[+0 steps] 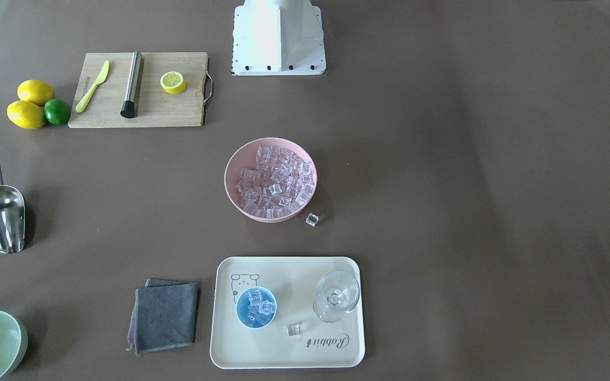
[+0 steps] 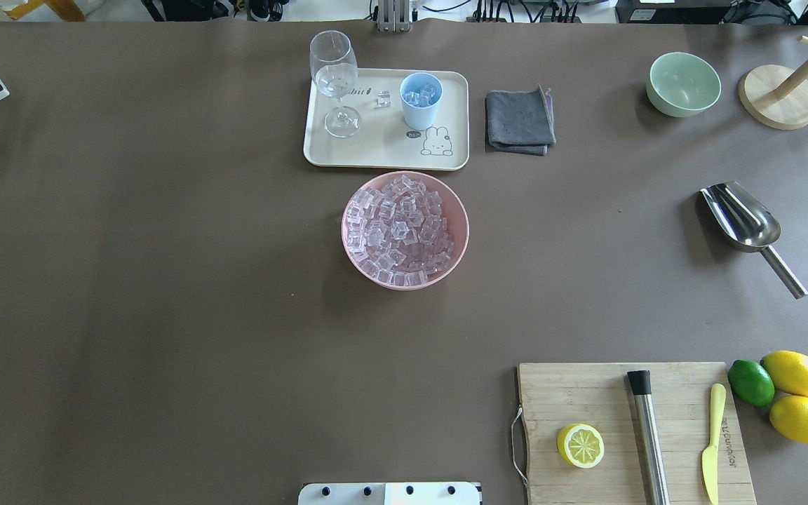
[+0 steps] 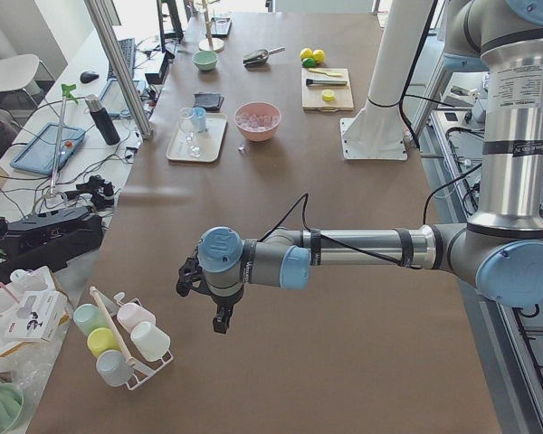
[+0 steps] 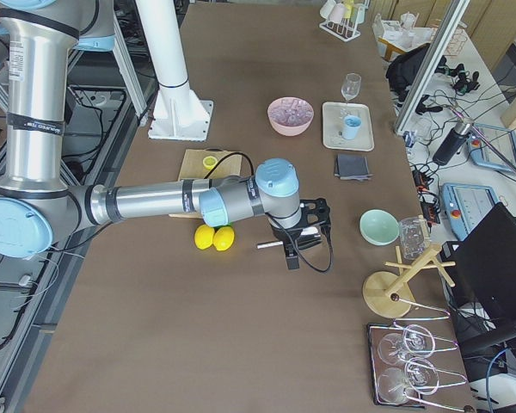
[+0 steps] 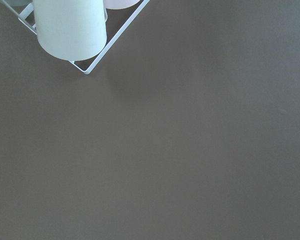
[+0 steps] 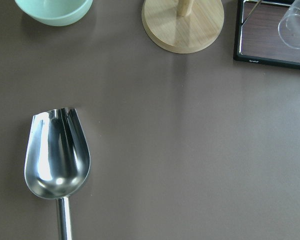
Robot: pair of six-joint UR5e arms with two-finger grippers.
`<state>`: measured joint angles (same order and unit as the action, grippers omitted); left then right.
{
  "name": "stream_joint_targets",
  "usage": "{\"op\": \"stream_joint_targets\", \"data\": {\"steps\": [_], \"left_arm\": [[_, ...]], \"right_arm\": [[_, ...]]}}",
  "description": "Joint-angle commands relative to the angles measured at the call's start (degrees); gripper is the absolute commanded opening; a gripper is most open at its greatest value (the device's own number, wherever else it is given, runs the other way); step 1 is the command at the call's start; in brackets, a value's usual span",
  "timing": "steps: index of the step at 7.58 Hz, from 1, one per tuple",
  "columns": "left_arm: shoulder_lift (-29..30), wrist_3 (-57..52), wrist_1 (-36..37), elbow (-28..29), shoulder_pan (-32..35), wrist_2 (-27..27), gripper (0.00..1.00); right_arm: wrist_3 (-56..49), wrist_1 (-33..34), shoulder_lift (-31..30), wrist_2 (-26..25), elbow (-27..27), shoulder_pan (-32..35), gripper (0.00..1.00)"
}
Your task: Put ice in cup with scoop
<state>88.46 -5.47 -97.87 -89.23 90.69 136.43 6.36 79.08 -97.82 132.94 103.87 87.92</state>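
Pink bowl (image 1: 232, 168), mid-table, taken as reference; it was heaped with ice (image 1: 278, 180). One loose cube (image 1: 312, 219) lay on the table just beside its rim, on the side away from the robot. Beyond it on that side stood a cream tray (image 1: 284, 354) bearing the cup (image 1: 242, 315), which held several cubes, a stemmed glass (image 1: 335, 296) and one stray cube (image 1: 294, 329). The scoop (image 1: 0, 211) lay on the table well apart from the bowl, to the robot's right, trough up. The right gripper (image 4: 292, 256) hung above the scoop, clear of it; it was wide open. The left gripper (image 3: 219, 324) hung well apart from the bowl, to the robot's left; it likewise was wide open.
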Motion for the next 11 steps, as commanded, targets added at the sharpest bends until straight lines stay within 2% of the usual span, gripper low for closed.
{"op": "stream_joint_targets", "data": {"steps": [1,3,5,11], "left_arm": [[0.22,0.11,-0.13,-0.06,1.15,0.15,0.99],[-1.18,0.28,-0.04,0.11,2.82,0.33,0.99],[-1.71,0.29,-0.04,1.43,3.00,-4.22,0.99],[-1.63,0.20,0.05,0.72,3.44,-3.98,0.99]], "right_arm": [[-4.51,-0.32,-1.58,2.24,-3.06,2.87,1.00],[-4.52,-0.33,-1.58,2.15,-3.15,2.96,1.00],[-4.61,-0.33,-1.67,1.89,-3.33,3.13,1.00],[-4.61,0.11,-1.76,1.80,-3.33,3.75,1.00]]}}
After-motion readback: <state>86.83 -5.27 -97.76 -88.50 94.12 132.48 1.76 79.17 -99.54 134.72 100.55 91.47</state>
